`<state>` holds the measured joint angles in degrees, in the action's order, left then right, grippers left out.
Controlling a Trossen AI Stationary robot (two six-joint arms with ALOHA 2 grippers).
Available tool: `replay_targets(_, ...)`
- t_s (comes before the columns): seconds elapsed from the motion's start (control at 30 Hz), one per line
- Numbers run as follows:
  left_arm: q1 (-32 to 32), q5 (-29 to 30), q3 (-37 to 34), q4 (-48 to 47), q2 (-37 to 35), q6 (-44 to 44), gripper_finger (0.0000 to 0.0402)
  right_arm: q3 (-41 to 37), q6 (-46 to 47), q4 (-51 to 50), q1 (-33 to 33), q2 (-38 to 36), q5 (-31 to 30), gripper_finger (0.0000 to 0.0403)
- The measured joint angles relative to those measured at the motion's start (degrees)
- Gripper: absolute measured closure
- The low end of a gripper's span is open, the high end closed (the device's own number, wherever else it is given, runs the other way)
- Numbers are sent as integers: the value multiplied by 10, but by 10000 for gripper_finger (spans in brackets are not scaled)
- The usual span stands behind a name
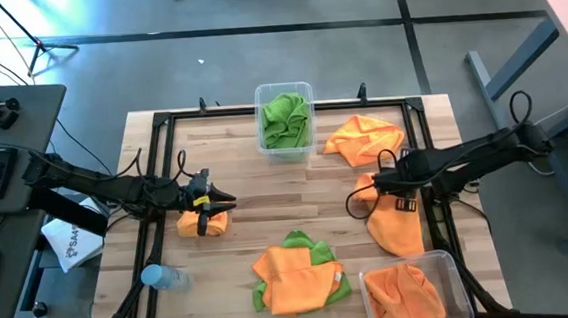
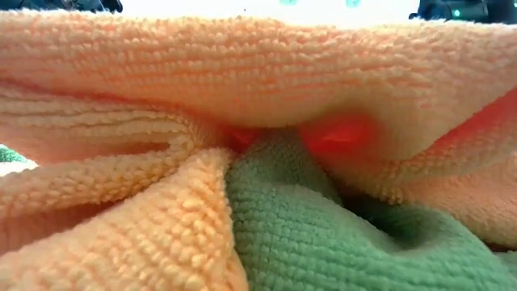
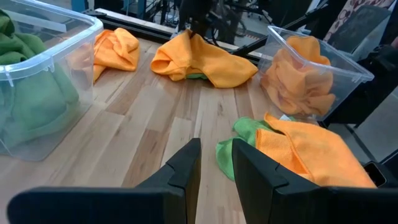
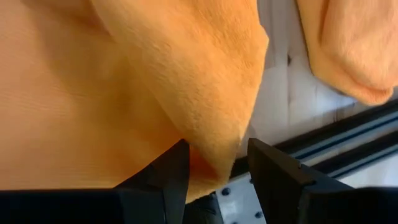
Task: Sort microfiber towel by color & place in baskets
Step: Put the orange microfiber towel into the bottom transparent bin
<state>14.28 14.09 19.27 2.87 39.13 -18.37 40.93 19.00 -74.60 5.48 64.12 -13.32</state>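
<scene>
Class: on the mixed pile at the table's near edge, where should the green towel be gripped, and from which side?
Judging from above, grip the green towel at its far-edge bump, the largest part clear of the orange towel covering the rest. Come straight down there, so the tool pinches green only.

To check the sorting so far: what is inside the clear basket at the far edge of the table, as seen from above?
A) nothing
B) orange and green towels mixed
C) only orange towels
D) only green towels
D: in the high view the far basket holds only green towels, while the orange towels fill the other basket at the near right corner.
</scene>
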Motion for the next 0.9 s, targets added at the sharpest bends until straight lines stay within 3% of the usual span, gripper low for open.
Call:
replay_targets(0.3, 0, 16, 0, 0, 0, 5, 321, -23, 33, 12, 0, 0, -4, 262)
replay_targets(0.57, 0, 21, 0, 0, 0, 7, 321, -9, 112, 29, 0, 0, 3, 394)
replay_targets(0.9, 0, 16, 0, 0, 0, 6, 321, 103, 215, 26, 17, 0, -5, 399)
